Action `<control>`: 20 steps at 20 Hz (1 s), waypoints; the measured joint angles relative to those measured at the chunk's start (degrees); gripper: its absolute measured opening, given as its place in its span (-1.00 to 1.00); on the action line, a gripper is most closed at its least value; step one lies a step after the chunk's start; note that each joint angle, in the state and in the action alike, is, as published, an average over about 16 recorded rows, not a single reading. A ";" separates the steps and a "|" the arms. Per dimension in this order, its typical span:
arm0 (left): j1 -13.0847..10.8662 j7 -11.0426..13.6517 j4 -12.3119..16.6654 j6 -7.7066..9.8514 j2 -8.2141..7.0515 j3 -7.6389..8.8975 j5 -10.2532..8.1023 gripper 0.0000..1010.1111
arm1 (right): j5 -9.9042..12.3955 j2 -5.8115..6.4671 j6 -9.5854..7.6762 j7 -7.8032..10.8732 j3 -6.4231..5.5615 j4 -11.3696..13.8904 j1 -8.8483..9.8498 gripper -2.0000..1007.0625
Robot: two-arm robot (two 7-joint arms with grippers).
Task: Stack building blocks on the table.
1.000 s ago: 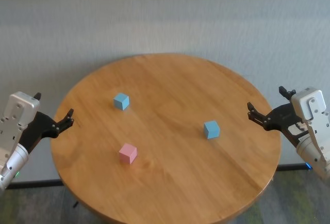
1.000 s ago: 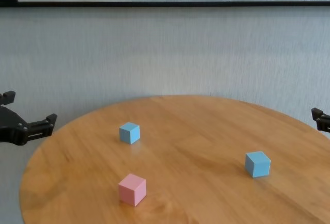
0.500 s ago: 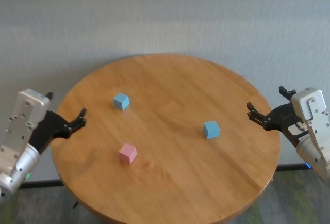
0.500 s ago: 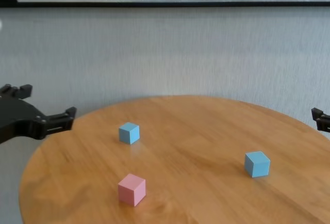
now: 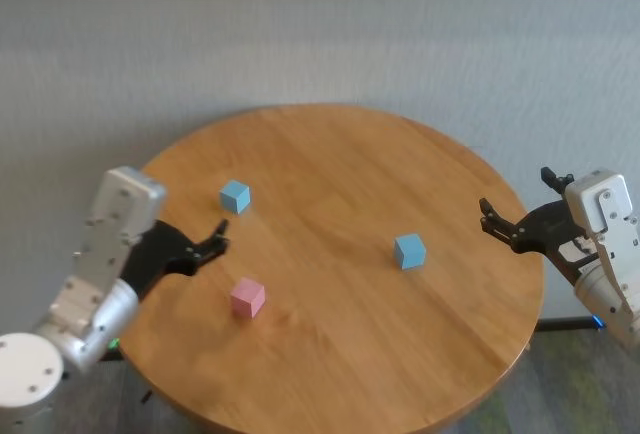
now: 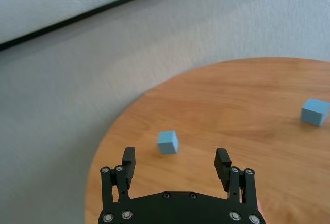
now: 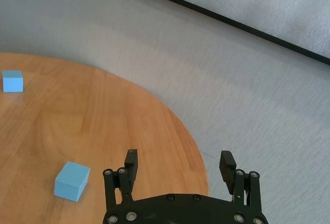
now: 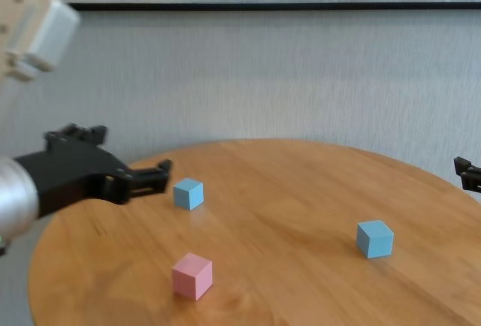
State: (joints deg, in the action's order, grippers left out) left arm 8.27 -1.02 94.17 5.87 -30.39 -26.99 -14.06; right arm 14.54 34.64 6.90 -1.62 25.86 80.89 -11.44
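— Which arm is nearer the pink block [image 5: 247,297]?
— The left gripper [image 5: 212,239] — fingers spread, empty, just above and left of it on the counter [image 5: 340,374]. Right gripper [image 5: 492,220] waits released at the rim.

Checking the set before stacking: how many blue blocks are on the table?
2. One blue block sits at the far left, just ahead of the open left claw; the other blue block sits toward the right side. None appears hidden.
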 joint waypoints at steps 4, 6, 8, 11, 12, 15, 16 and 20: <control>1.01 0.83 0.24 3.06 1.91 -1.27 0.56 0.98 | 0.00 0.00 0.00 0.00 0.00 0.00 0.00 0.99; 1.54 1.29 0.08 4.37 2.85 -1.83 0.78 0.98 | 0.00 0.00 0.00 0.00 0.00 0.00 0.00 0.99; 2.01 1.77 -0.23 5.47 3.71 -2.31 0.95 0.98 | 0.00 0.00 0.00 0.00 0.00 0.00 0.00 0.99; 2.49 2.56 -0.76 6.58 4.81 -2.90 1.17 0.98 | 0.00 0.00 0.00 0.00 0.00 0.00 0.00 0.99; 2.59 2.80 -0.92 6.86 5.12 -3.07 1.24 0.98 | 0.00 0.00 0.00 0.00 0.00 0.00 0.00 0.99; 2.63 3.26 -1.13 7.62 5.98 -3.49 1.47 0.98 | 0.00 0.00 0.00 0.00 0.00 0.00 0.00 0.99; 2.54 3.33 -1.05 7.89 6.23 -3.57 1.55 0.98 | 0.00 0.00 0.00 0.00 0.00 0.00 0.00 0.99; 1.97 3.38 -0.46 9.05 7.17 -3.77 1.86 0.98 | 0.00 0.00 0.00 0.00 0.00 0.00 0.00 0.99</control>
State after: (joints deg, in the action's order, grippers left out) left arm 10.24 2.36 93.70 14.91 -23.21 -30.76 -12.21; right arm 14.54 34.64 6.90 -1.62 25.86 80.89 -11.44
